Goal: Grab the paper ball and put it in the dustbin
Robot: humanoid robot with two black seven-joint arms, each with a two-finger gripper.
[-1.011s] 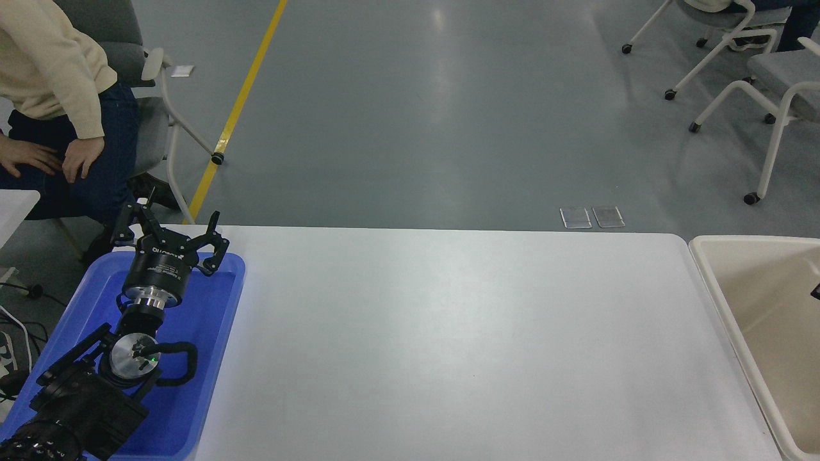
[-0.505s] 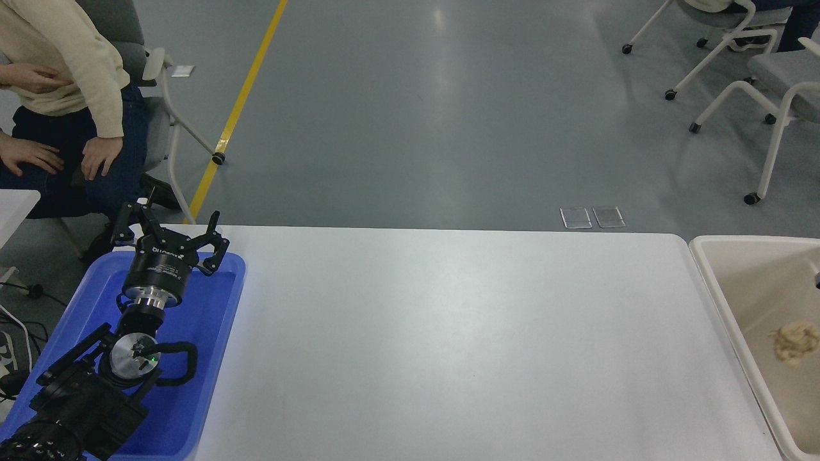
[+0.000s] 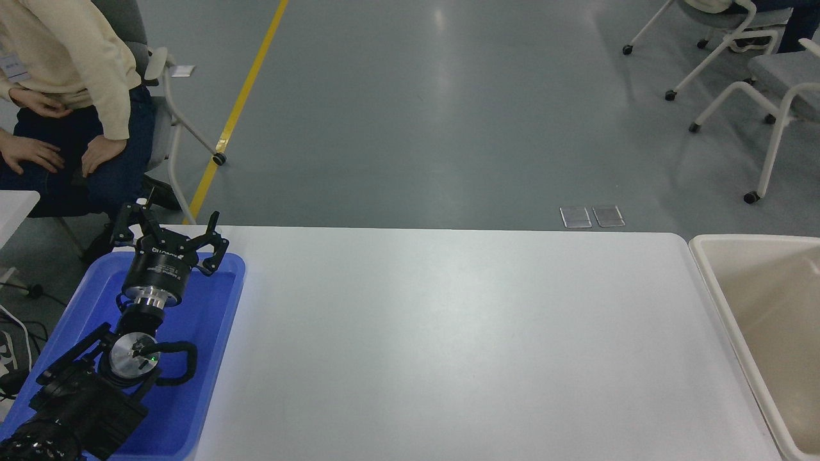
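Observation:
The cream-beige dustbin stands at the table's right end, cut off by the picture's right edge. Its visible interior is bare; the paper ball is out of view. My left gripper is parked at the lower left over the blue tray, fingers spread open and empty. My right arm and gripper are out of view.
A white table spans the middle. A person in a cream sweater sits on a chair beyond the table's far left corner. Wheeled chairs stand on the grey floor at the far right.
Half a second ago the paper ball showed inside the dustbin near the right edge; now it is out of sight. A dark tip of the right arm at the right edge has left the picture.

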